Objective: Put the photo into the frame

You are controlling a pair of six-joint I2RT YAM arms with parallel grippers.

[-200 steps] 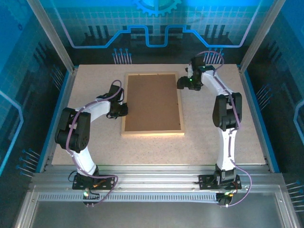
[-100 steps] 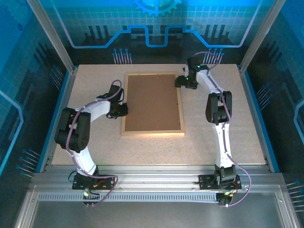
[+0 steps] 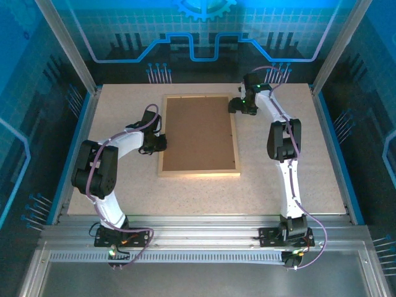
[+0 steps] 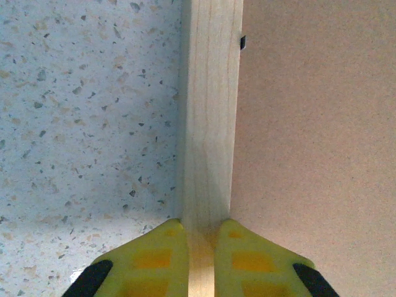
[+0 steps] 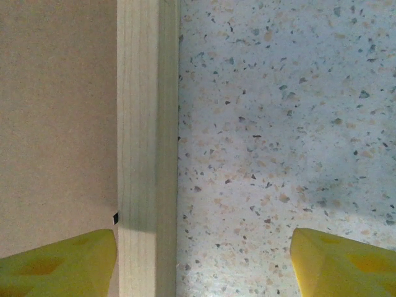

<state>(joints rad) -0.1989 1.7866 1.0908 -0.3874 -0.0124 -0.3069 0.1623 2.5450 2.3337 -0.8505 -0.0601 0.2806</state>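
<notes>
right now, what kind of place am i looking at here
Probably a robot test cell in a lab: a left arm and right arm bolted to an aluminium rail beside a speckled table, blue printed panels walling it in, and a wooden frame laid flat as the workpiece.

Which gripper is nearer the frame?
Left. The left gripper pinches the frame on its left rail; the right gripper stands open astride its right rail.

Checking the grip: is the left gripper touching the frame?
Touching. In the left wrist view, the left gripper has its jaws pressed against both sides of the frame rail, with no gap.
</notes>
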